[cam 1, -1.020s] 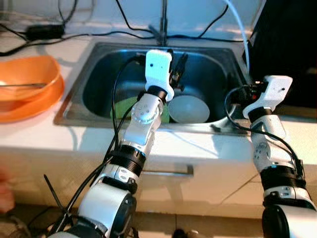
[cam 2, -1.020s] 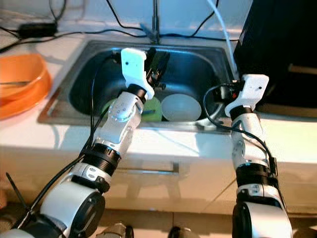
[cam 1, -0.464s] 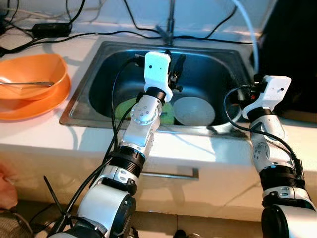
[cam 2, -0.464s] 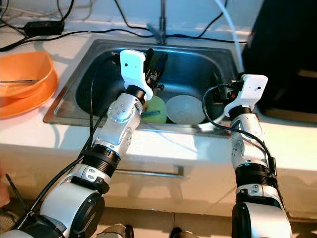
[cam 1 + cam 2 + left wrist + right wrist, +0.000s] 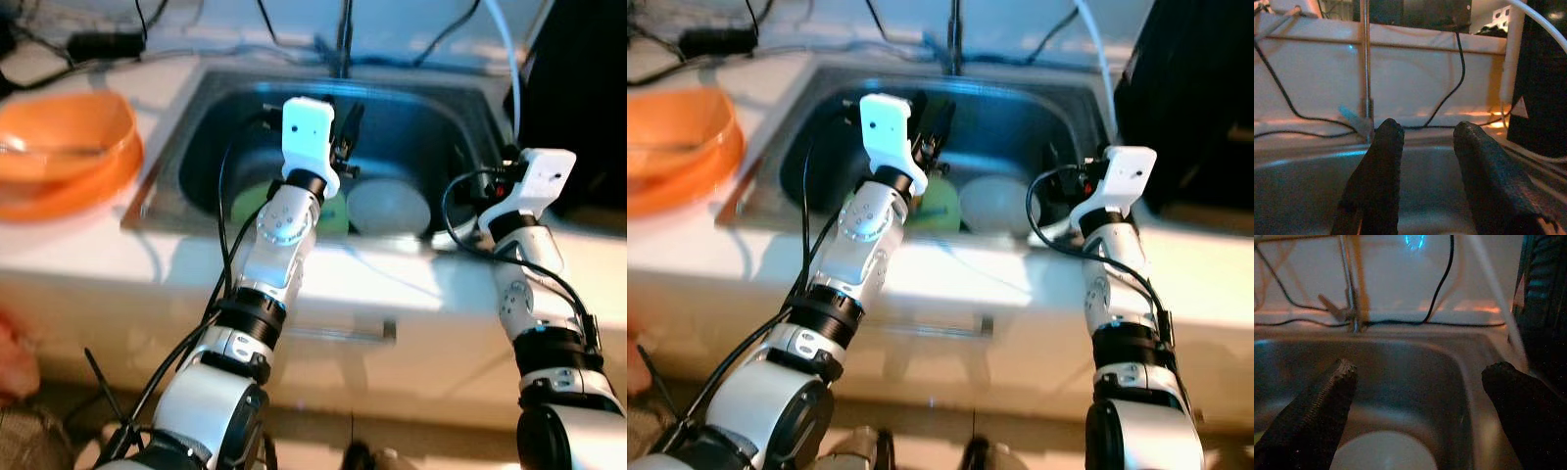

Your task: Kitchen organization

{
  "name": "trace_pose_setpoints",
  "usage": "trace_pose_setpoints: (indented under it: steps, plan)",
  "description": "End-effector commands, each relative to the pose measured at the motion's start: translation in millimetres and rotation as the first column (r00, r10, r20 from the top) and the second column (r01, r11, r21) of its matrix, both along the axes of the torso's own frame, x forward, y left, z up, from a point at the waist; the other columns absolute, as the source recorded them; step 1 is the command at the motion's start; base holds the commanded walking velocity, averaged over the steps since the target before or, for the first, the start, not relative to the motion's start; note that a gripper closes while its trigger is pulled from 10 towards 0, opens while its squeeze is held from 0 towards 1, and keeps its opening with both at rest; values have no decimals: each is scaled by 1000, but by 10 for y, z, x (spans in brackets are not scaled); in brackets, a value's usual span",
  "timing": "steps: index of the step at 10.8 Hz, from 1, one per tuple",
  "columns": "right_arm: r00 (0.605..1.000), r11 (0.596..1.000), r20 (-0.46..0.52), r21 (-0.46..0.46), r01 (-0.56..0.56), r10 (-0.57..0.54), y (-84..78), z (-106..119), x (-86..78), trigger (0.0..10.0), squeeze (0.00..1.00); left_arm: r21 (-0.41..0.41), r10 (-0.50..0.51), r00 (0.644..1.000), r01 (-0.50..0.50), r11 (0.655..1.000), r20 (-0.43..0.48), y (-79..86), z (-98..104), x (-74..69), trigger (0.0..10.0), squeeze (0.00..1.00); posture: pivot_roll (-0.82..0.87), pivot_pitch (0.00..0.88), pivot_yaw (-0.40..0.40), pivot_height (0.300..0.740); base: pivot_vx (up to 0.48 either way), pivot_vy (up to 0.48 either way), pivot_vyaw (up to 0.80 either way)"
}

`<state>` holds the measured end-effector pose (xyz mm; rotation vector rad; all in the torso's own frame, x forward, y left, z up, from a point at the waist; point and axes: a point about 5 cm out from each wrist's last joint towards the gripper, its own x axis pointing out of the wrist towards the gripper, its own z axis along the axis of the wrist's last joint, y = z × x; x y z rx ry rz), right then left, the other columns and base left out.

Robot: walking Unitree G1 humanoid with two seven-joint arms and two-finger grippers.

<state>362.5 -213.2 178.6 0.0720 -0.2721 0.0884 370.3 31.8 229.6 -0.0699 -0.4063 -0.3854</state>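
The white bowl (image 5: 388, 206) sits upside down in the steel sink (image 5: 171, 186), just beside a green plate (image 5: 250, 204) lying on the sink floor. I see my left gripper (image 5: 1426, 147) above the basin, fingers slightly apart and holding nothing, aimed toward the faucet (image 5: 1366, 73) at the back wall. My right gripper (image 5: 1420, 382) hangs over the sink's right side with its fingers spread wide, empty, the bowl below them. An orange bowl stacked on an orange plate rests on the counter (image 5: 392, 284) to the left.
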Motion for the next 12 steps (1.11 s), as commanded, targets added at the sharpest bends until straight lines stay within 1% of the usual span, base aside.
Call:
trace_pose_setpoints:
  steps: [1, 10, 11, 12]
  plan:
    - [1000, 1000, 11, 2, 0, 0, -18, 22, -6, 10000, 0, -11, -2, 1000, 2, 1000, 3, -30, -4, -21, 10000, 0, 40, 107, -25, 740, -277, 0, 0]
    - [1000, 1000, 11, 5, -3, 3, -12, 23, 1, 10000, 0, -14, 7, 1000, -7, 1000, 4, -12, 7, -14, 10000, 0, 38, 102, -28, 740, -275, 0, 0]
    - [1000, 1000, 8, 5, -2, 2, -13, 11, -1, 10000, 0, -5, 11, 1000, -11, 1000, -6, 6, -31, -10, 10000, 0, 37, 100, -27, 740, 0, 0, 0]
    - [1000, 1000, -4, 8, -1, 1, -16, -29, -9, 10000, 0, -1, 15, 999, -15, 1000, -53, 46, -152, -3, 10000, 0, 35, 99, -26, 740, 0, 0, 0]
